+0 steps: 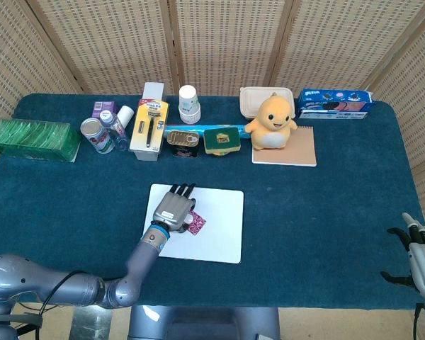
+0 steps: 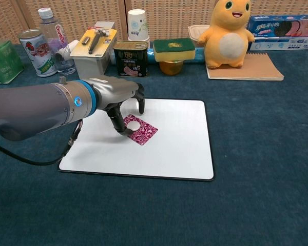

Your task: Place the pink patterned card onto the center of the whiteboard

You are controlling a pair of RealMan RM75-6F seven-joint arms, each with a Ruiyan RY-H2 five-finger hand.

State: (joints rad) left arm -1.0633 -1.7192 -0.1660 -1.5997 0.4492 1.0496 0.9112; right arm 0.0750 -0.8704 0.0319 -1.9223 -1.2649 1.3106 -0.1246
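The pink patterned card (image 2: pixel 141 130) lies low over the whiteboard (image 2: pixel 169 148), a little left of its middle, and looks to be resting on it. My left hand (image 2: pixel 118 97) reaches over the board from the left and touches the card near its left end, with the hand open and not gripping it. From the head view the card (image 1: pixel 196 224) pokes out to the right from under the left hand (image 1: pixel 173 209) on the whiteboard (image 1: pixel 219 227). My right hand (image 1: pixel 419 249) hovers at the table's near right edge with fingers spread, holding nothing.
Along the back stand a green box (image 1: pixel 32 140), a can (image 1: pixel 95 134), a bottle (image 2: pixel 54 36), a tool box (image 1: pixel 149 127), a paper cup (image 1: pixel 189 104), a tin (image 1: pixel 183 139), a sponge jar (image 1: pixel 222 140), a yellow plush (image 1: pixel 273 122) on a notebook (image 1: pixel 294 150), and a blue box (image 1: pixel 334 103).
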